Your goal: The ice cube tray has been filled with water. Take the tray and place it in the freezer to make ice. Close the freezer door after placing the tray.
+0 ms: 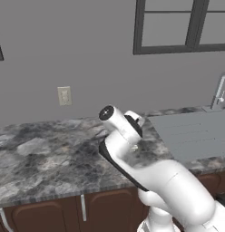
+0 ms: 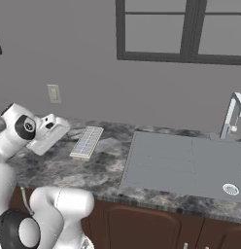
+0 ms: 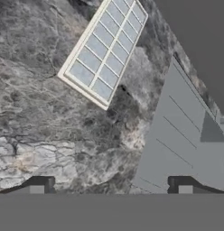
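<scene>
My pincer [image 3: 111,185] hangs wide open above the marble counter [image 3: 37,135], the water-filled ice cube tray [image 3: 104,47] lying flat at twelve o'clock beside the sink [image 3: 186,135]; a tilted lift would likely spill.

A dark marbled stone counter [image 2: 59,168] runs along the near side of a plain grey wall [image 2: 83,58]. A large flat grey sink [image 2: 190,165] is set into the counter at the right, with a round drain [image 2: 230,188] near its right front corner. A silver faucet [image 2: 232,114] rises behind the sink at the far right. A beige wall outlet [image 1: 64,95] sits on the wall to the left, just above the counter. A dark-framed window [image 2: 183,31] is high on the wall, above the sink. Below the counter are brown wooden cabinet doors [image 1: 107,210] with pale vertical handles [image 1: 83,207].
</scene>
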Controlling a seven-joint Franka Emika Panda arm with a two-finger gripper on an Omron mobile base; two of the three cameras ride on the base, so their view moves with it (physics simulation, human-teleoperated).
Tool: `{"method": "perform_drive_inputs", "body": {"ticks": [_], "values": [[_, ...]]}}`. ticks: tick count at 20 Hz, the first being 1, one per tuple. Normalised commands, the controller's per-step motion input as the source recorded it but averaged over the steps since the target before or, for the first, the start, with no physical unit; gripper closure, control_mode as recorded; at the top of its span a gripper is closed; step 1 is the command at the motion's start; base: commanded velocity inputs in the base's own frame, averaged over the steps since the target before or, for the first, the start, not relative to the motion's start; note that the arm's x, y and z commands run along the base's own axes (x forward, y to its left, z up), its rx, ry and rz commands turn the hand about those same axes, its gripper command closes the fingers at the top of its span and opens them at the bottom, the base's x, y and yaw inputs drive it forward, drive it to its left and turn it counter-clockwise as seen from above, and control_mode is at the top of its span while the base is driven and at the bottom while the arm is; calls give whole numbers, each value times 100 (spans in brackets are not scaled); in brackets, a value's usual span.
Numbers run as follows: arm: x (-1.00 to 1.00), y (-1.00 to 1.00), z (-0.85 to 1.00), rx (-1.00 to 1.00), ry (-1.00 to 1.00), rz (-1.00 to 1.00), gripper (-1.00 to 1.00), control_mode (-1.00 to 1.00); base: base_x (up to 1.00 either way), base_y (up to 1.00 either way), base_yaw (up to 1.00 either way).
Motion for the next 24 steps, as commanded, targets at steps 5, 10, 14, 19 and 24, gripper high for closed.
{"method": "perform_drive_inputs", "body": {"ticks": [5,10,14,19,24], "values": [[13,0,-55,-29,3,20,-100,-100,0,0,0],[34,0,-38,-19,11,19,-100,-100,0,0,0],[55,0,-33,-9,15,17,-100,-100,0,0,0],[47,0,-36,-3,13,14,-100,-100,0,0,0],[39,1,-29,-1,1,10,-100,-100,0,0,0]]}}
